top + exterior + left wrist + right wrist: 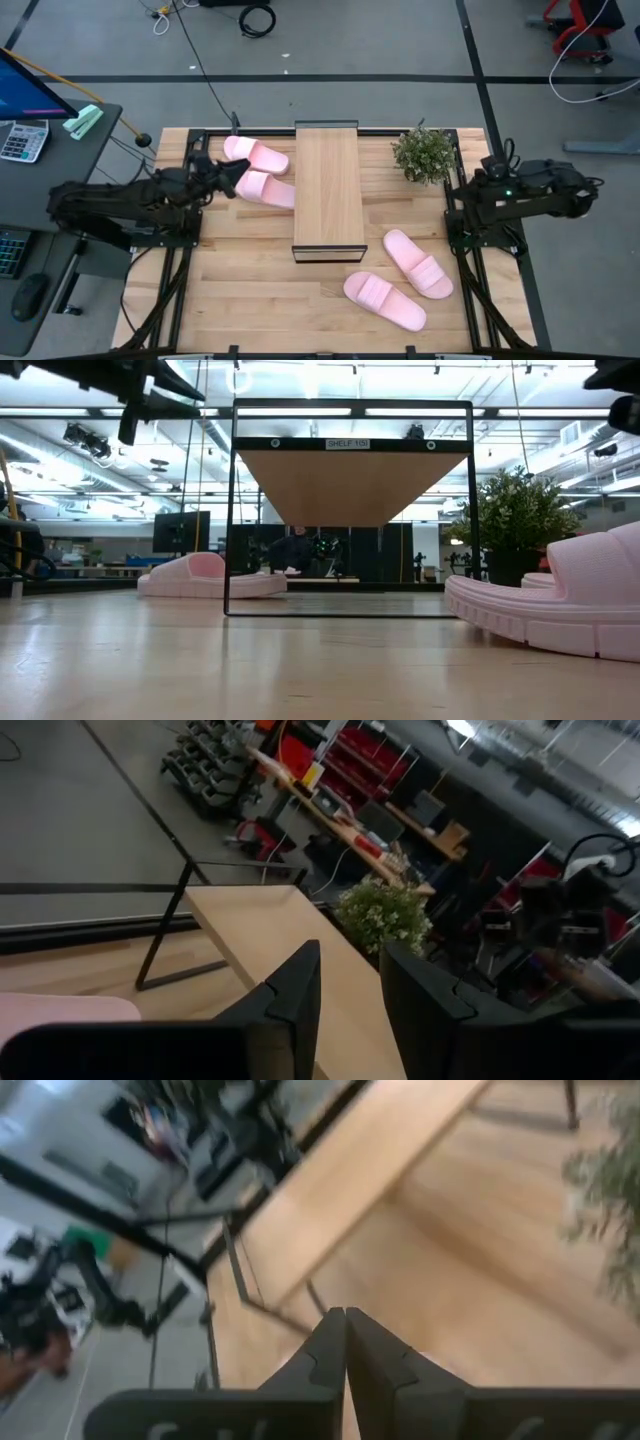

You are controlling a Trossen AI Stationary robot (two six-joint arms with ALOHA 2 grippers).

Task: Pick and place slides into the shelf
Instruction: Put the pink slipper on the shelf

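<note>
High view, shelf [328, 190] top bare, four slides [256, 155] on table, left end effector [228, 178] spread, right [345, 1342] pressed together.

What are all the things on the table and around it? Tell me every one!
slides: four, pale pink; two left of the shelf, two on the table near its right front.
shelf: one, pale wood with black frame, table middle, nothing on top.
plant: one, green, back right.
calculator: one, grey, side desk at left.
left gripper: dark, open, above the left slides.
right gripper: dark, shut, at the table's right edge.
</note>
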